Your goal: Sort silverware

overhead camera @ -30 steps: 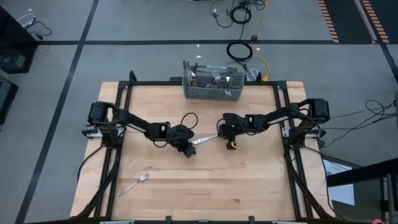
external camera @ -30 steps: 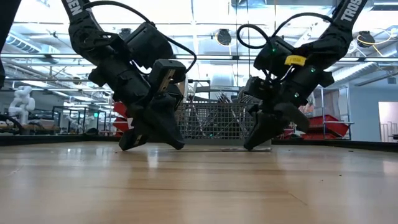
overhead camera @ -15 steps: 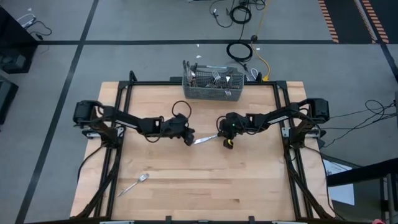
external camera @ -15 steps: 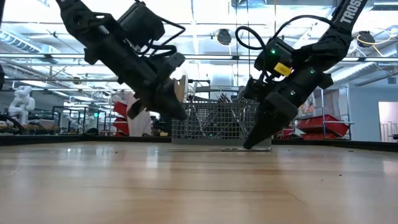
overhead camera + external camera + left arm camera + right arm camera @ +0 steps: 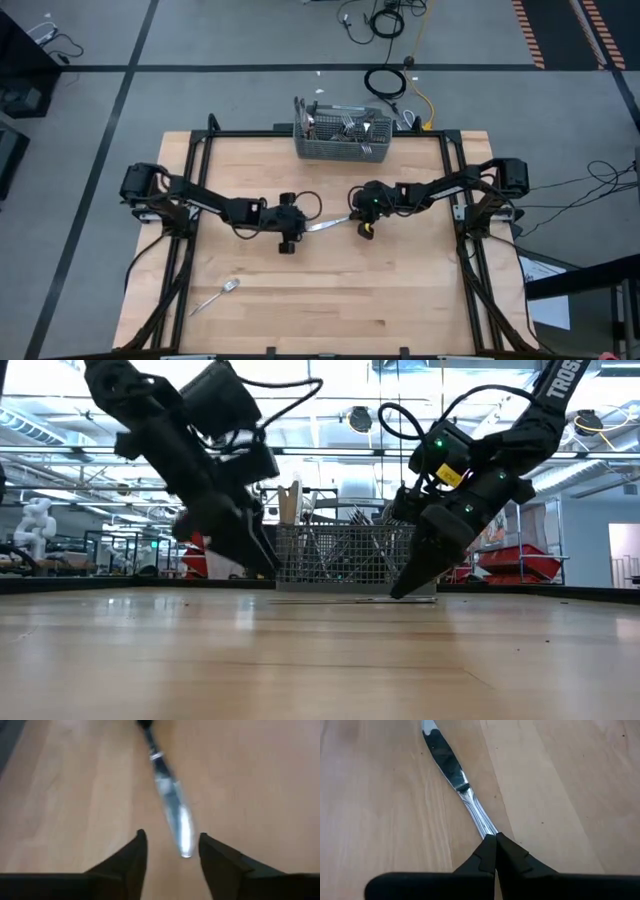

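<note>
A table knife (image 5: 328, 224) lies on the wooden table between my two grippers, its blade toward the left arm. My right gripper (image 5: 495, 837) is shut on its handle. My left gripper (image 5: 170, 840) stands open a little above the table. The blade tip (image 5: 184, 851) shows between its fingers, which do not touch it. A lone fork (image 5: 215, 297) lies flat near the table's front left. The grey wire basket (image 5: 342, 140) at the far edge holds more silverware standing upright. My right gripper pinches the knife's handle (image 5: 482, 827) between its two fingertips, near the handle's free end. The fingers slant down from the table's right side and lie along the knife. The knife stretches away from them flat along the table top (image 5: 350, 599).
Black frame rails (image 5: 200, 150) run along the table's left, right and far edges. Bare wood (image 5: 350, 300) fills the near half of the table, apart from the fork. Cables lie on the floor beyond the basket.
My left gripper has risen off the table, rolled about its own axis and opened, letting go of the knife's blade end. My right gripper has rolled a little and stayed shut. The knife has stayed in place.
</note>
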Robot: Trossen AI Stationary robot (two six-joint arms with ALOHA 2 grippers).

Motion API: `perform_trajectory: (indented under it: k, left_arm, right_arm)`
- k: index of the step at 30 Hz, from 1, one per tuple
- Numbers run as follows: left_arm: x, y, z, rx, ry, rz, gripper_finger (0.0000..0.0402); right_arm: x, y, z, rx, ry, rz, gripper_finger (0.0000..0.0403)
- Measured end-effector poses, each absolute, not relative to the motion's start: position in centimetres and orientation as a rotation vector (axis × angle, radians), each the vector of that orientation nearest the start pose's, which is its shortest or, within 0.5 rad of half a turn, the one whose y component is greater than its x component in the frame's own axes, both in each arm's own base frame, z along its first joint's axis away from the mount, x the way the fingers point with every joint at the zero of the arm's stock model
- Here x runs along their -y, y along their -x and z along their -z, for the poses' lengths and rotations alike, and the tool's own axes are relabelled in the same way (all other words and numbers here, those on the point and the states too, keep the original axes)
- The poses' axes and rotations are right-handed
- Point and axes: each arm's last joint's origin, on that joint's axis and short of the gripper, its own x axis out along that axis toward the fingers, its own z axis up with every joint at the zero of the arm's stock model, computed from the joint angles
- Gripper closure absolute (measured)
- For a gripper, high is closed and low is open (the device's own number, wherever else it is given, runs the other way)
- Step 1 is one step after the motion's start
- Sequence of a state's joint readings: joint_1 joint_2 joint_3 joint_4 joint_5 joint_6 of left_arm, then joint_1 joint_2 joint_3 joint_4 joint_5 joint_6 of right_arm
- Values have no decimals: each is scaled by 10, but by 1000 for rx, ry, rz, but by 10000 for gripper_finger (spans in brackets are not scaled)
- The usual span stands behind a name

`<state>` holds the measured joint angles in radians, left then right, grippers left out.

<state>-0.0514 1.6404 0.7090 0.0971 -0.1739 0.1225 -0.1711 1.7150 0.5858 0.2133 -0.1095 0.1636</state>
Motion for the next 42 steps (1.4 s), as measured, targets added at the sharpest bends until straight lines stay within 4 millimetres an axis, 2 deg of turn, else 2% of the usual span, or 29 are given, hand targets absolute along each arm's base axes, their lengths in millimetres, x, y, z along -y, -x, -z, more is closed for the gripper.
perform_trajectory:
  k: [3, 6, 10, 18, 23, 31, 36, 42]
  left_arm:
    - [11, -297, -123, -886, -258, -105, 188]
    - [15, -301, -113, -888, -258, -136, 166]
    - [14, -305, -98, -915, -259, -144, 160]
    - [17, -311, -80, -910, -270, -134, 164]
    - [18, -313, -72, -907, -261, -128, 218]
    - [19, -314, -69, -898, -210, -131, 383]
    - [17, -314, -69, -891, -172, -201, 395]
    - [15, -314, -69, -893, -123, -167, 398]
  right_arm:
    - [44, -274, -93, -879, -310, 139, 402]
    - [44, -275, -93, -861, -312, 138, 403]
    - [44, -275, -93, -857, -314, 139, 403]
    - [44, -275, -93, -853, -325, 147, 403]
    - [44, -276, -94, -847, -324, 146, 403]
    - [44, -277, -94, -840, -324, 140, 403]
    - [41, -278, -99, -814, -323, 104, 403]
    - [39, -272, -125, -762, -185, 162, 403]
